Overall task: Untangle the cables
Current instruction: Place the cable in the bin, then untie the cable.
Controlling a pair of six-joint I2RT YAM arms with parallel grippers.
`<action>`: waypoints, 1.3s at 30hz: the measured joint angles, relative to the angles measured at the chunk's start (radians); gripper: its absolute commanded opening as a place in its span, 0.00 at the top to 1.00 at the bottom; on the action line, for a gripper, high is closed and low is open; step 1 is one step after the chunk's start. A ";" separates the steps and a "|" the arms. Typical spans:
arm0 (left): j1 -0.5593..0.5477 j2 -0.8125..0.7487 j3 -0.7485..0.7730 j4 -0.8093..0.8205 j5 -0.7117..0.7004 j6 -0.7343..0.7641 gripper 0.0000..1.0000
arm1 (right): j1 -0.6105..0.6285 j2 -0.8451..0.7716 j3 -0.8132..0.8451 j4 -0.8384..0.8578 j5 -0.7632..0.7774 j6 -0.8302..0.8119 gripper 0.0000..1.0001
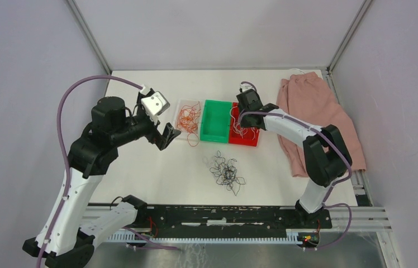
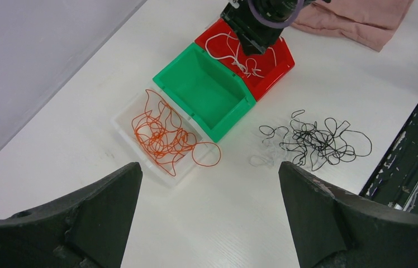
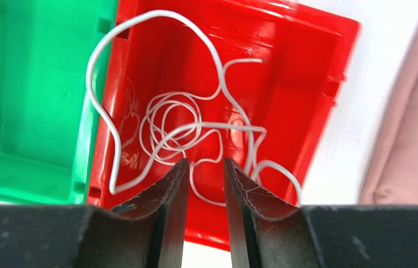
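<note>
You are sorting by colour: orange cables [image 2: 162, 134] fill the clear tray [image 2: 126, 114], white cables [image 3: 179, 120] lie in the red bin [image 3: 307, 84] under your narrowly parted, empty-looking right gripper [image 3: 205, 167], black cables [image 1: 226, 172] sit tangled on the counter [image 1: 139, 178], and your left gripper [image 2: 209, 167] is released wide.

Your left arm [image 1: 92, 151] stands raised with the elbow bent. The left gripper [image 2: 209, 167] points forward and down, and its fingers [image 2: 100, 212] are spread wide apart. Your right arm [image 1: 293, 127] reaches far forward and inward. The right gripper [image 3: 204, 163] points down, its jaws nearly together, with only a narrow gap.
</note>
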 measured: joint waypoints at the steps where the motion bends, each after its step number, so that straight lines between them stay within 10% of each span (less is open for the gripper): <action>1: 0.000 0.000 0.000 -0.003 -0.001 0.003 0.01 | 0.006 -0.022 -0.019 0.010 0.010 0.000 0.60; 17: 0.000 -0.002 -0.090 -0.154 0.003 0.215 0.01 | 0.346 -0.532 -0.381 -0.010 -0.092 0.153 0.43; 39: 0.000 -0.035 -0.153 -0.244 0.092 0.323 0.01 | 0.275 -0.430 -0.266 -0.094 -0.250 0.068 0.50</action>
